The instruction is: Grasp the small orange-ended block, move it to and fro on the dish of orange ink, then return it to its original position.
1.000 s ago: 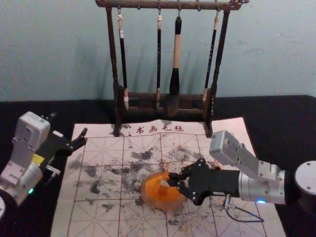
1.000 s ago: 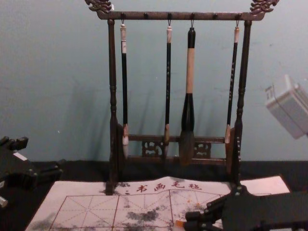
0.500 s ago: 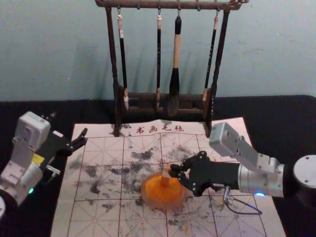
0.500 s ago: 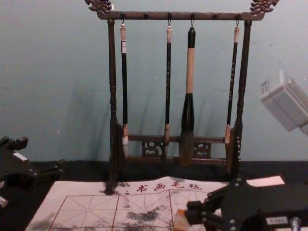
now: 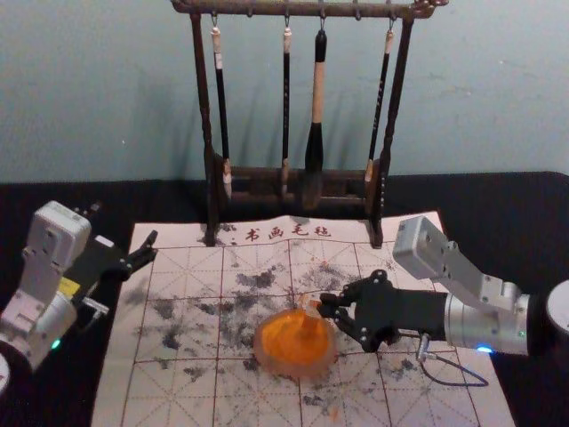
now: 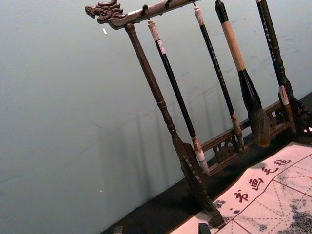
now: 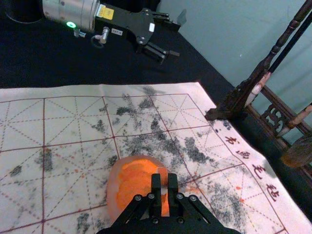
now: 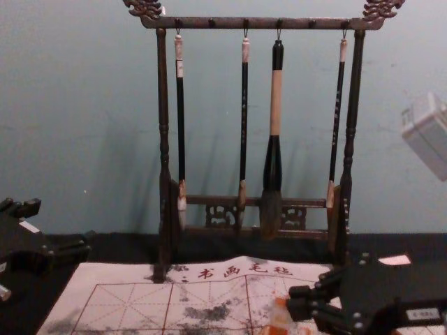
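We have the small block (image 5: 311, 307) pinched in our right gripper (image 5: 324, 305), at the far right rim of the orange ink dish (image 5: 261, 349); whether block and dish touch, we cannot tell. The dish sits on our gridded mat (image 5: 178, 405), with brushes (image 5: 317, 84) hanging from a rack (image 5: 204, 116) behind. Our left gripper (image 5: 125, 223) idles near the mat's left edge, fingers spread

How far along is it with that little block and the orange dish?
The grasping looks done: the right gripper holds the block. In hand is the rubbing: the block is at the far edge of the dish, though I can't tell how much moving remains. Left to do: putting the block back, as it's in the gripper.
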{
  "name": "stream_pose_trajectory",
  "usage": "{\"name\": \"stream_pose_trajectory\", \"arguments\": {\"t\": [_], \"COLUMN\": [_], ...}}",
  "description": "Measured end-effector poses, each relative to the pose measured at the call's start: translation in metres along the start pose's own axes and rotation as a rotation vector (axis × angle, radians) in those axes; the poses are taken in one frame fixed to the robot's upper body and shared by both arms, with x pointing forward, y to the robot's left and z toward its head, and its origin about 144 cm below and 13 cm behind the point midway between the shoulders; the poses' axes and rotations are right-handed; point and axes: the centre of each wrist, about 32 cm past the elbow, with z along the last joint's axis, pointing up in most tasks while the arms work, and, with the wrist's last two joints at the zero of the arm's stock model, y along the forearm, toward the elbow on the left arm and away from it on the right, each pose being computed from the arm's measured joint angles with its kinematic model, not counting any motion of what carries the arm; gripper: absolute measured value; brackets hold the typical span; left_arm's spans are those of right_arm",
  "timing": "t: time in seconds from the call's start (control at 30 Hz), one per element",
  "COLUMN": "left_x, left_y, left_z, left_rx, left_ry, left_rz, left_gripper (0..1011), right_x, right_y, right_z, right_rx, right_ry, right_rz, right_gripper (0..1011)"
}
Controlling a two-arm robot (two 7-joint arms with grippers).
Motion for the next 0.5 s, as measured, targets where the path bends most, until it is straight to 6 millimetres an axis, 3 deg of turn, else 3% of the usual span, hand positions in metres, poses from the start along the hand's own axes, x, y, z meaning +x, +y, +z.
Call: {"name": "stream_pose_trajectory", "arguments": {"t": [0.5], "left_x": [0.000], "left_y": [0.000], "left_z": [0.000], "left_rx": [0.000], "left_ry": [0.000], "left_rz": [0.000], "left_gripper": [1001], "right_x": [-0.010], "right_y": [-0.014], "right_z": [0.001], "right_rx": [-0.006], "right_ry": [-0.006], "right_rz": [0.037], "right_gripper": [49]}}
